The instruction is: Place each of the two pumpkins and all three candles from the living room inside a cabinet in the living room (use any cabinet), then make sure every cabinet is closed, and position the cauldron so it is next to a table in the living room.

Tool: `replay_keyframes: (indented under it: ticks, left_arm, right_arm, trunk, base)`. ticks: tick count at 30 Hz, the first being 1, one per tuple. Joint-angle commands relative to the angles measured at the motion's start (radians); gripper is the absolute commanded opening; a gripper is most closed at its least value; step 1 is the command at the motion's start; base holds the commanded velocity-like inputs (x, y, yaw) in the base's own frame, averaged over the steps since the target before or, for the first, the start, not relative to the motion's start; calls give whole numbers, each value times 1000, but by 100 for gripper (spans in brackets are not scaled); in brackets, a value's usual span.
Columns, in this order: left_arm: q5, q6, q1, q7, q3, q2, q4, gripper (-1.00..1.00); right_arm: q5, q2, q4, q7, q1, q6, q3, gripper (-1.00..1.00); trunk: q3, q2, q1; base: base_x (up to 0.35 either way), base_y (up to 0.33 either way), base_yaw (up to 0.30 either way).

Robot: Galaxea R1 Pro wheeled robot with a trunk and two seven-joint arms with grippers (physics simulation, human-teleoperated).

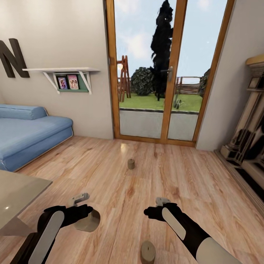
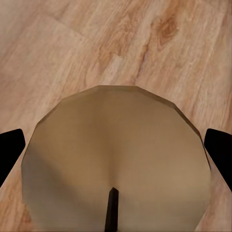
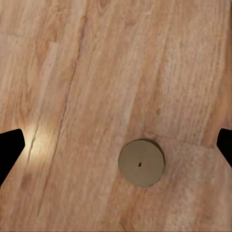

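Observation:
Two of the three squat tan candles stand on the wood floor. One candle (image 1: 89,221) (image 2: 116,159) is held in my left gripper (image 1: 81,208) (image 2: 114,154), whose fingers grip it on both sides. A second candle (image 1: 147,252) (image 3: 141,163) stands below my right gripper (image 1: 161,206) (image 3: 116,150), which hovers open well above the floor. The third candle (image 1: 131,164) is farther off, toward the glass door. A corner of the grey table (image 1: 16,196) shows at the left. The pumpkins, cabinet and cauldron are out of view.
A blue sofa (image 1: 31,134) lies at the left under a wall shelf (image 1: 62,71). A wood-framed glass door (image 1: 168,73) is straight ahead. A dark and cream fireplace surround (image 1: 249,135) lines the right wall.

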Motion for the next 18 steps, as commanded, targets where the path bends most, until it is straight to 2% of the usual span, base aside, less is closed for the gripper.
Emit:
replay_keyframes:
  ticks: [1,4,10,12,14,15,16,18]
  left_arm:
    - [9,1,-1,10,-2,0,-1,-100]
    - [9,1,0,9,-2,0,-2,-100]
    - [13,2,-1,8,1,1,-3,-100]
    - [51,3,-1,8,3,3,-3,-100]
    - [113,3,-1,8,5,8,-4,-100]
    - [165,3,-1,8,8,13,-4,-100]
    - [181,3,-1,8,9,16,-4,-100]
    - [241,3,-1,7,11,33,-4,-100]
  right_arm:
    - [-12,-1,-1,-10,-1,-9,5,100]
    - [-14,5,0,-10,-1,-33,6,100]
    - [-13,33,-1,-11,-1,-48,5,100]
    - [-12,37,-1,-12,-1,-49,5,100]
    - [-10,40,-1,-13,-1,-50,6,100]
    - [-8,41,-1,-12,-1,-50,7,100]
    - [-8,41,-1,-12,-1,-50,7,100]
    - [-8,42,0,-12,-1,-49,8,100]
  trunk:
    - [-4,-7,4]
    - [-14,-28,15]
    - [-32,-70,38]
    - [-39,-84,46]
    - [-45,-98,54]
    - [-48,-105,57]
    - [-51,-112,61]
    - [-59,-113,62]
  base:
    - [22,-21,0]
    - [9,-8,0]
    - [1,-1,0]
    - [0,0,0]
    - [0,0,0]
    - [0,0,0]
    - [0,0,0]
    - [0,0,0]
